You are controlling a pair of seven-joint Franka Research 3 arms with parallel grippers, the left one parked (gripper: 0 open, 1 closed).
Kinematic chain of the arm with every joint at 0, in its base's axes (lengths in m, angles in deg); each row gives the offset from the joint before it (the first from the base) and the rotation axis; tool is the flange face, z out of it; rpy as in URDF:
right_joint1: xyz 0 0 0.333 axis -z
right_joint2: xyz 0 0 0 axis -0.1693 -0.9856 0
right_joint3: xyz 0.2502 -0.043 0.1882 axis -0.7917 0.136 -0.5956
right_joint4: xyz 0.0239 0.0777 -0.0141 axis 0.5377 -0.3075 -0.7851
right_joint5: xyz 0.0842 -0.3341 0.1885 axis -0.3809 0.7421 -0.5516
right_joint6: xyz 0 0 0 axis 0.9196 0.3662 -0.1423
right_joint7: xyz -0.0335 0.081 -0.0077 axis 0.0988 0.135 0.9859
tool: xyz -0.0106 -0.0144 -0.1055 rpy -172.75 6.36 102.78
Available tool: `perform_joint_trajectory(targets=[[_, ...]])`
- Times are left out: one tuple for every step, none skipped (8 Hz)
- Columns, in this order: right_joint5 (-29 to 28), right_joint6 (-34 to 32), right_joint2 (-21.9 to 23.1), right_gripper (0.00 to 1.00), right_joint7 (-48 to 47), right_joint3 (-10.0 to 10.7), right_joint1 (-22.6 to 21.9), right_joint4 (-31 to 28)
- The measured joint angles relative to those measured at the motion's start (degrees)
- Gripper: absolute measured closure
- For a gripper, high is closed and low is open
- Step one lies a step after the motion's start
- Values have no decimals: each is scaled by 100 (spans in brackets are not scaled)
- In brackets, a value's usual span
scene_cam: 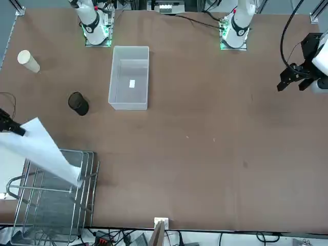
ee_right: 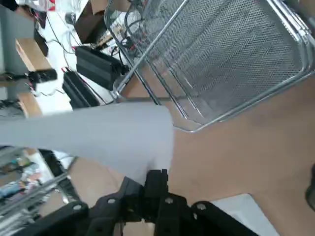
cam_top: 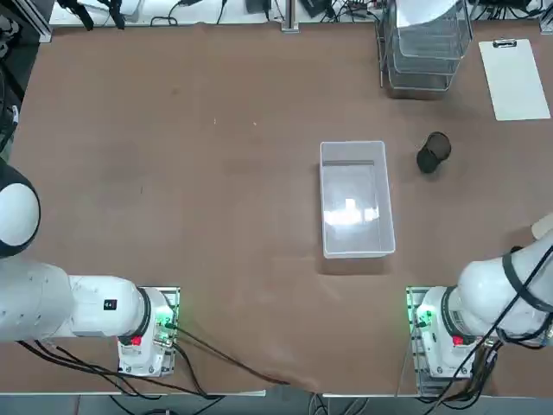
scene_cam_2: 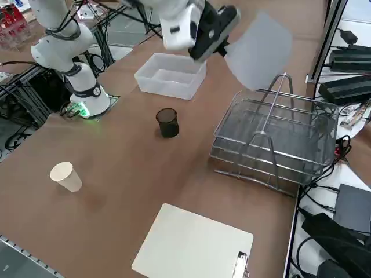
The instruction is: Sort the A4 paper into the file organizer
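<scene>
- Claw: the right gripper is pressed together on one edge of the A4 paper, up in the air; nothing else is seen bearing the sheet's weight.
- Reason for the hold, my judgement: a pinch at the margin leaves most of the sheet free, so the loose part can enter a tier ahead of the claw and the fingers need not go deep between the wires.
- Rack: the file organizer stands beside and below the claw, to the robot's left of it. Placed so, it presumably needs only a short carry.
- Sheet against rack: in the front view the sheet's free end overlaps the wire frame. Whether it touches, I cannot tell; no tier visibly supports it.
- Heading: from the claw, the free end points to the robot's left and downward, toward the rack.
- Long axis: it appears to slant down along that same line, neither level nor upright. The sheet bows, and part runs out of the front view, so I put this down as likely only.
- Surroundings: the white clipboard lies on the robot's right side of the rack, below the claw's level. The black mesh cup and clear bin sit on the base side of the claw, out of the sheet's apparent path.
- Risk, judged: the limp end could catch on the top wires and fold.
</scene>
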Motion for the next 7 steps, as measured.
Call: perform_joint_trajectory(targets=[[-82,53,-127,99,-31,-2,53,-5],[-211,149,-241,99,-128,-2,84,-40],[-375,234,-326,99,-241,-3,117,-136],[-470,287,-372,99,-262,-2,173,-290],[-523,306,-396,99,-280,-2,244,-427],[-584,312,-410,99,-296,-2,321,-550],[-624,312,-412,99,-297,-1,377,-658]])
